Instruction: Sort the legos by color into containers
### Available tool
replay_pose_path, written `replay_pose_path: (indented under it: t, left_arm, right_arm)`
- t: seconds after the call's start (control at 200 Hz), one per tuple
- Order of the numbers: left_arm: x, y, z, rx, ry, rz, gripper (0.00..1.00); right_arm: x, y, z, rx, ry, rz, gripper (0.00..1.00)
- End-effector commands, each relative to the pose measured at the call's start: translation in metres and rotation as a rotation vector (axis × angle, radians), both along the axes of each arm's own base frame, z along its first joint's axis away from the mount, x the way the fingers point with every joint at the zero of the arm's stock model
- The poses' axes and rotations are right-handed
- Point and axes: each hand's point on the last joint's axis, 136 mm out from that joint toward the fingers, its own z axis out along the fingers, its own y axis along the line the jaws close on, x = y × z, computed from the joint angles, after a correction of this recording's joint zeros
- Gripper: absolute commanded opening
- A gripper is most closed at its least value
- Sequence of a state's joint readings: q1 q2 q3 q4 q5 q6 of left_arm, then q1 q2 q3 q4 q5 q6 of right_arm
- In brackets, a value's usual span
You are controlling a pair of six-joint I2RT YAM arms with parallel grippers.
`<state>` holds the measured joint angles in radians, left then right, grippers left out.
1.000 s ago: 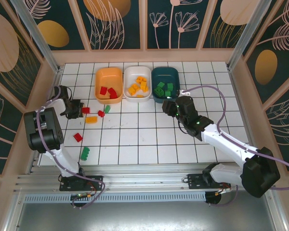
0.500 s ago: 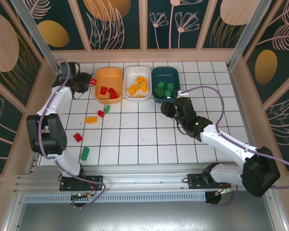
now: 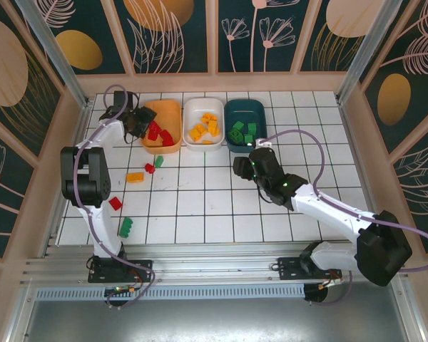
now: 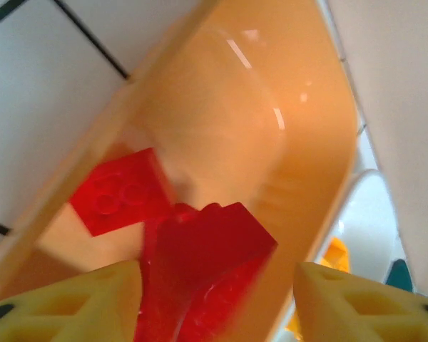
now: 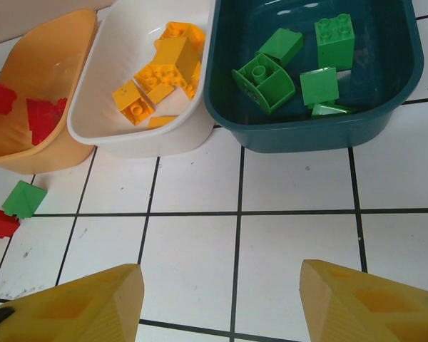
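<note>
**Loose legos are lying nearer the left arm**

The left pincer [image 3: 138, 125], jaws wide and gripping nothing, is hovering over the shallow orange plastic tray [image 3: 172, 107]. Small loose plastic legos [image 3: 135, 177] are lying on the white tiled desk [image 3: 221, 206] just nearward of it. The right pincer [image 3: 239, 167], likewise wide and empty, is waiting farther off.

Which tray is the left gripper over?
The orange tray, leftmost of the three, holding red bricks; the left gripper hangs over its left edge.

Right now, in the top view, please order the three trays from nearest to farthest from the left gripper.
1. Orange tray, leftmost, at the left gripper.
2. White tray, in the middle.
3. Teal tray, rightmost.
</note>
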<state>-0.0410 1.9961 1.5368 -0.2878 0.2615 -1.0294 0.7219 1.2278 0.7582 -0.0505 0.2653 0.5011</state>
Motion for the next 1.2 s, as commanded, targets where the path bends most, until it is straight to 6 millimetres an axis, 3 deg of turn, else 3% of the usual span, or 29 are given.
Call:
replay_pose_path:
  t: [0.0,0.165,0.225,0.25,0.365,0.485,0.681,0.811,1.006,1.196]
  left_arm:
    - [0.005,-0.009,0.048,0.042,-0.118,-0.072,0.73]
    - [-0.026,-0.007,0.067,0.059,-0.139,-0.063,0.78]
    - [-0.053,-0.002,0.052,0.058,-0.092,-0.036,0.77]
    - [-0.066,0.000,0.058,0.057,-0.098,-0.022,0.76]
    - [-0.125,0.009,0.026,0.050,-0.002,0.033,0.73]
    - [-0.164,0.010,0.002,0.020,0.066,0.057,0.66]
    - [-0.177,0.004,-0.017,-0.037,0.142,0.070,0.53]
    - [-0.185,-0.003,-0.048,-0.098,0.230,0.090,0.39]
    - [-0.181,-0.012,-0.078,-0.184,0.260,0.119,0.36]
    - [-0.175,-0.004,-0.076,-0.144,0.239,0.142,0.36]
  right_arm:
    - [0.005,0.003,0.015,0.014,-0.034,-0.021,0.61]
    - [0.006,0.008,0.017,0.011,-0.039,-0.010,0.61]
    - [0.005,0.009,0.018,0.005,-0.042,-0.003,0.61]
    - [0.005,0.010,0.019,0.004,-0.045,-0.001,0.61]
    - [0.005,0.009,0.018,-0.011,-0.048,0.000,0.61]
    - [0.006,0.011,0.014,-0.017,-0.045,0.009,0.61]
    - [0.007,0.018,0.004,-0.017,-0.023,0.019,0.61]
    - [0.004,0.015,0.004,-0.018,-0.028,0.011,0.61]
    - [0.002,0.006,0.004,-0.036,-0.040,-0.012,0.61]
    - [-0.001,0.005,-0.002,-0.036,-0.030,-0.005,0.61]
